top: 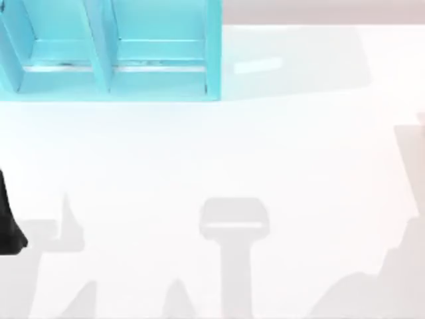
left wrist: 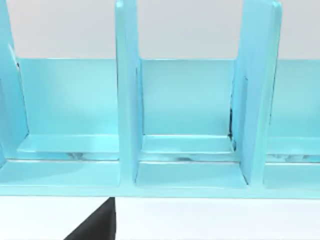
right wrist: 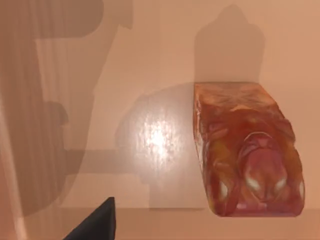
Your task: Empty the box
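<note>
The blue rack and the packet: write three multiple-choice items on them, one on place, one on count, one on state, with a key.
1. In the top view, where on the table does the blue rack stand?
A. Far left corner
B. Near right corner
C. Dead centre

2. How many upright dividers of the rack does the left wrist view show with a bay on each side?
A. None
B. Two
C. Five

3. How does the reddish packet in the right wrist view lie?
A. Hanging from a gripper
B. Flat on a surface, nothing touching it
C. Standing inside the rack

Key: 1 A, the rack fills the top view's upper left. 2 B, two dividers split three bays. 3 B, the packet rests flat with its shadow beside it and no fingers on it.
</note>
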Controlling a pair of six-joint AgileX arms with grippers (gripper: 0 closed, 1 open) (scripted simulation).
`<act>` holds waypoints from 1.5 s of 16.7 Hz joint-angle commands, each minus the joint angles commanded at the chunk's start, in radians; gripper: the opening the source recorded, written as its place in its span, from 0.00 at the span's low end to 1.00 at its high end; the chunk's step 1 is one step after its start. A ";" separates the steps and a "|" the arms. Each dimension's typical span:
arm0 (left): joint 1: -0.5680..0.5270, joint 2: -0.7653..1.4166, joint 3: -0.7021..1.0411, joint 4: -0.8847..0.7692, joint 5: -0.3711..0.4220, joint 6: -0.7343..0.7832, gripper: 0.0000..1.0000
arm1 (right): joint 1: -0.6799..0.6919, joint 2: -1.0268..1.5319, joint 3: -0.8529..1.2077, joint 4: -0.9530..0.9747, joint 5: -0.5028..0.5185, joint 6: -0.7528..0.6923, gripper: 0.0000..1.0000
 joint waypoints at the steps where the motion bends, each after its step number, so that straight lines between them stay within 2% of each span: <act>1: 0.000 0.000 0.000 0.000 0.000 0.000 1.00 | -0.001 0.008 -0.021 0.028 0.000 -0.001 1.00; 9: 0.000 0.000 0.000 0.000 0.000 0.000 1.00 | 0.002 0.107 -0.181 0.288 0.001 0.004 1.00; 14: 0.000 0.000 0.000 0.000 0.000 0.000 1.00 | 0.003 0.114 -0.188 0.302 0.000 0.004 1.00; 25: 0.000 0.000 0.000 0.000 0.000 0.000 1.00 | 0.003 0.114 -0.188 0.302 0.000 0.004 0.17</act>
